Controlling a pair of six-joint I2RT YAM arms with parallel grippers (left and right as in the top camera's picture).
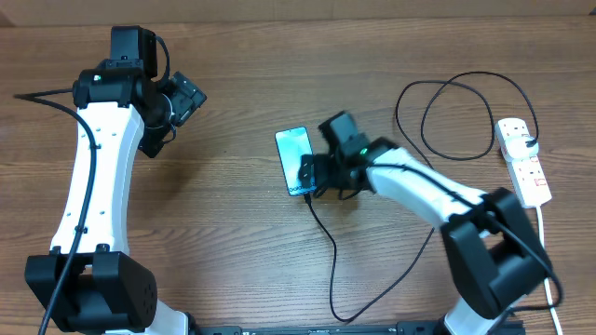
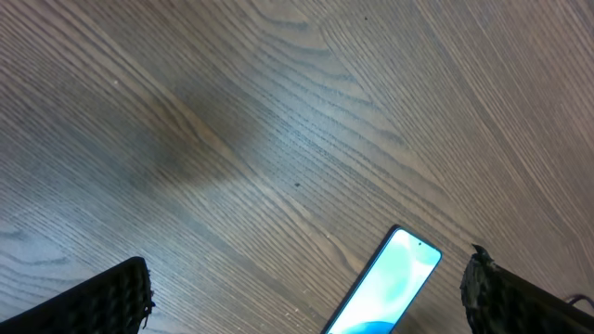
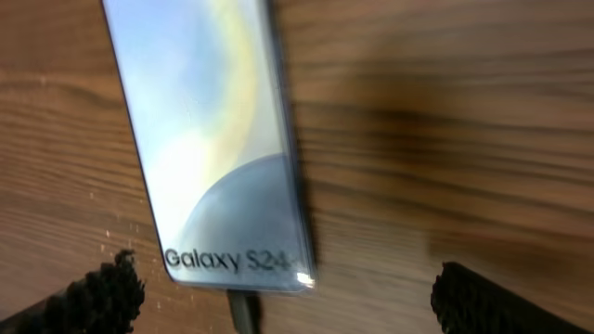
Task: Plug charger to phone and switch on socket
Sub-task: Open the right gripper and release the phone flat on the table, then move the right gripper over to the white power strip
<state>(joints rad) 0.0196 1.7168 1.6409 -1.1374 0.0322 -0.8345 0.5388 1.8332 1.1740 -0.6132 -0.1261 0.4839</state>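
Observation:
The phone [image 1: 294, 158] lies screen up at mid-table, its lit screen filling part of the right wrist view [image 3: 209, 139]. The charger's thin black cable [image 1: 332, 261] runs from the phone's near end, loops toward the front edge and round to the right. Its connector tip [image 3: 243, 311] sits at the phone's bottom edge, seemingly pushed in. My right gripper [image 3: 288, 306] is open just behind that end, nothing between its fingers [image 3: 492, 301]. The white socket strip [image 1: 524, 160] lies at the far right with the white plug [image 1: 531, 142] on it. My left gripper [image 1: 177, 107] hangs open at the back left; its wrist view shows the phone [image 2: 390, 288].
The charger cable makes a wide loop [image 1: 447, 93] on the wood behind the right arm. The strip's white cord [image 1: 549, 251] trails toward the front right corner. Bare wooden tabletop [image 1: 233, 233] lies between the two arms.

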